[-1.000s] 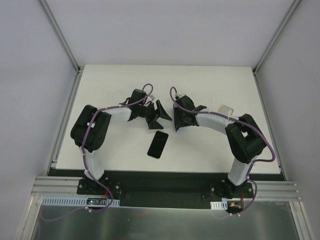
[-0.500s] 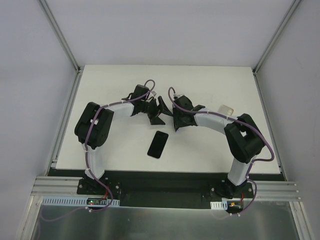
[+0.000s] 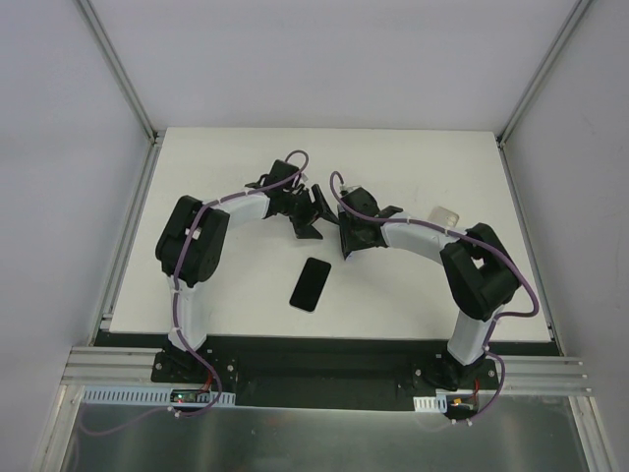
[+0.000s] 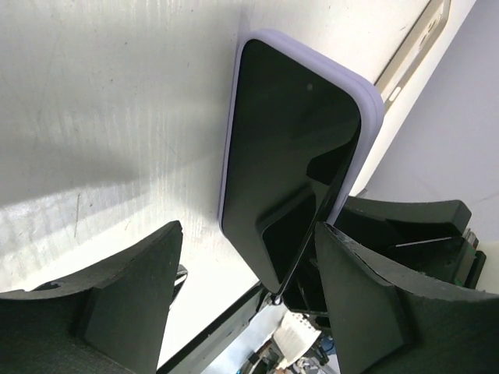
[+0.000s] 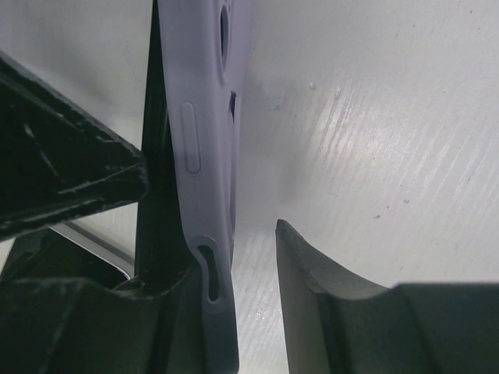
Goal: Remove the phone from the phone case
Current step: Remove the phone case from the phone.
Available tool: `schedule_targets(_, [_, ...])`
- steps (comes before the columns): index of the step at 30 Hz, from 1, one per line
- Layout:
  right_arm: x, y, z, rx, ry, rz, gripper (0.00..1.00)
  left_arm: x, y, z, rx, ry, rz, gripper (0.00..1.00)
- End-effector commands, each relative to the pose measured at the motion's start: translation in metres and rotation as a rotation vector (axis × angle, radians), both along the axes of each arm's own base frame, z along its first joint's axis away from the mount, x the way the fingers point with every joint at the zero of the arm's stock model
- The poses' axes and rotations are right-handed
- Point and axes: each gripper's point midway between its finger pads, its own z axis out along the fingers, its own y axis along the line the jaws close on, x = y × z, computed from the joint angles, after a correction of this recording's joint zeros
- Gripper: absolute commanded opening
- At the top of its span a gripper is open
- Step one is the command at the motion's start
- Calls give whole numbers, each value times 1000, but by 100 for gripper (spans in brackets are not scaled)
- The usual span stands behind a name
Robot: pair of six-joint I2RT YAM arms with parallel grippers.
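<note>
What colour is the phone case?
Pale lilac. The phone case shows best in the left wrist view, as a rim around the dark screen.

Mid table (image 3: 423, 162): cased phone (image 4: 292, 148) stands on edge, with the left claw (image 3: 314, 214) at its 9 o'clock and the right claw (image 5: 234, 257) at its 3 o'clock, one end inside the right claw. Second phone (image 3: 311, 283) lies flat at 6 o'clock of them. Small item (image 3: 444, 214) sits on the table at 3 o'clock, just behind the right arm (image 3: 432, 238).

We see a white table (image 3: 423, 295) set between pale walls. From its middle, a bare dark phone (image 3: 312, 283) lies flat at about six o'clock. A small translucent object (image 3: 444, 214) sits toward three o'clock; we cannot tell what it is.
</note>
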Motion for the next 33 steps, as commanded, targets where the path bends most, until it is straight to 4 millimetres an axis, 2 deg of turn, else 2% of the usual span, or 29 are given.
schedule_targets(1, [-55, 10, -28, -18, 218, 108, 37, 3, -10, -3, 32, -18, -15, 67])
schedule_targets(8, [-56, 12, -26, -20, 214, 117, 36, 1, -17, -8, 43, -18, -25, 67])
schedule_targets(14, [-53, 14, -18, -6, 199, 114, 35, -7, -13, -30, 137, -9, -25, 64])
schedule_targets(21, [-48, 21, -3, 15, 170, 126, 35, -20, -1, -54, 326, -2, -31, 59])
schedule_targets(25, [-52, 29, 4, 52, 177, 147, 33, -22, 13, -60, 434, -9, -25, 55])
schedule_targets(26, [-51, 30, 5, 59, 174, 146, 32, -23, 22, -63, 484, -14, -25, 53])
schedule_targets(27, [-51, 31, 8, 65, 169, 144, 30, -23, 25, -63, 503, -18, -24, 52])
schedule_targets(31, [-51, 30, 8, 52, 158, 132, 1, -26, 42, -62, 578, -41, -21, 49])
schedule_targets(33, [-47, 28, 7, 25, 141, 122, 1, -32, 47, -64, 587, -33, -28, 49])
